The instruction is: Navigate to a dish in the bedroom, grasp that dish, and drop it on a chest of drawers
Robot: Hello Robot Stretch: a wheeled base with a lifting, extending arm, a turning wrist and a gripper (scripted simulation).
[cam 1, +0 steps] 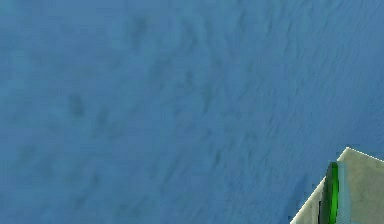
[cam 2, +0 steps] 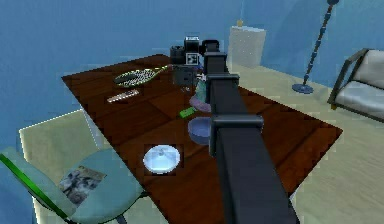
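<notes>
- The dish (cam 2: pixel 161 158) is a white, shallow round thing on the dark table (cam 2: pixel 120 120). It lies near the table's near edge, just left of the arm (cam 2: pixel 235 140).
- The arm is a dark bar that rises from the bottom edge and reaches out across the tabletop.
- The gripper (cam 2: pixel 183 70) is at the arm's far end, over the far part of the table. The tabletop and other things lie at and behind it, so I cannot tell whether it holds anything, nor how its fingers stand.
- The dish is well apart from the gripper, much nearer the bottom of the arm side view.
- A blue bowl (cam 2: pixel 201 130) sits against the arm's left side, partly hidden by it. It is between the dish and a small green block (cam 2: pixel 187 114).
- A racket (cam 2: pixel 140 75) lies flat on the far left part of the table, with a thin stick (cam 2: pixel 122 96) just in front of it.
- A chair (cam 2: pixel 95 175) with a green frame and a pale seat stands at the table's near left corner. Something flat and printed lies on the seat.
- Beyond the table stands a pale cabinet (cam 2: pixel 247 45) by the blue wall (cam 2: pixel 90 30). To the right are a lamp (cam 2: pixel 320 45) and an armchair (cam 2: pixel 362 85) — both on pale floor.
- The forward view shows blue wall (cam 1: pixel 150 100) close up, and a pale corner with a green edge (cam 1: pixel 345 190) at lower right.
</notes>
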